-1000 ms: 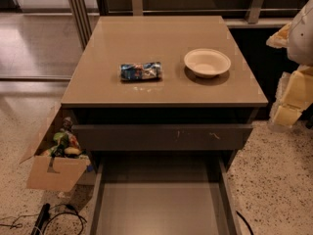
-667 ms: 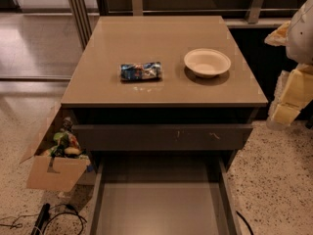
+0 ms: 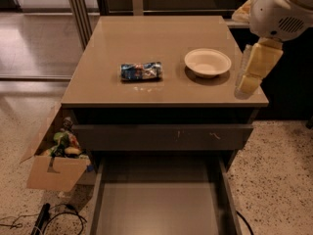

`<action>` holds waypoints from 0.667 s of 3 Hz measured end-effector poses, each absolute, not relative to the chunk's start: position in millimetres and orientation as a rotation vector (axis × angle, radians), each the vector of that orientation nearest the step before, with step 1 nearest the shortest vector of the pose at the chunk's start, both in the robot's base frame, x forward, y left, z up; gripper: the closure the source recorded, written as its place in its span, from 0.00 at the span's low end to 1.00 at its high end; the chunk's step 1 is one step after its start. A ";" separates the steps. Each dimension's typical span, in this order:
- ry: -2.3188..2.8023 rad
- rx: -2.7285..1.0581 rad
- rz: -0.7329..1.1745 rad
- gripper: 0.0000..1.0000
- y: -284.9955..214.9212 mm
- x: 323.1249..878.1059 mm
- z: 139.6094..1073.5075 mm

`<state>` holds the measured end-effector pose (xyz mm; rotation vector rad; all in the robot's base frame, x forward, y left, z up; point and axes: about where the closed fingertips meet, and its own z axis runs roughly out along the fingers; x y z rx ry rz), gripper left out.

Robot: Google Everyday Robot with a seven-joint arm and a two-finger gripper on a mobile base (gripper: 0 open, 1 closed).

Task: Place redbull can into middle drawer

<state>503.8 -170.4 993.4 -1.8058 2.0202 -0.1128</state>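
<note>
**Can on top, drawer open, nothing in hand**

The floor was speckled terrazzo, with a grey-brown cabinet standing on it. Nearest the camera, the drawer (image 3: 156, 212) stood pulled well out, its flat floor bare. In my judgement it had been left so to take the can from above. At the lower left, cables (image 3: 27, 223) lay on the floor. Just behind them a cardboard box (image 3: 51, 174) of mixed clutter sat against the cabinet's side, apart from the work.

Above the drawer, a dark drawer front (image 3: 161, 137) with pale scratches was shut flush under the top.

The cabinet top (image 3: 161, 33) carried two things. The can (image 3: 141, 71) lay on its side left of centre, near the front half. Its long axis ran left to right, roughly parallel with the front edge. Which end was the lid could not be told. A few pale specks lay just in front of it. The bowl (image 3: 207, 62) stood upright to its right, near but not touching.

The gripper (image 3: 250, 80) hung at the top's right edge, beyond the bowl and well apart from the can, holding nothing. It was wide open.

Judgement: the can was not yet grasped. Lying flat, it would likely call for a grip across its short width.
</note>
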 end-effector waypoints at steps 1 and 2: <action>1.921 -1.833 -0.075 0.00 -141.7 539.3 995.9; 1.896 -1.833 -0.019 0.00 -120.4 571.5 984.4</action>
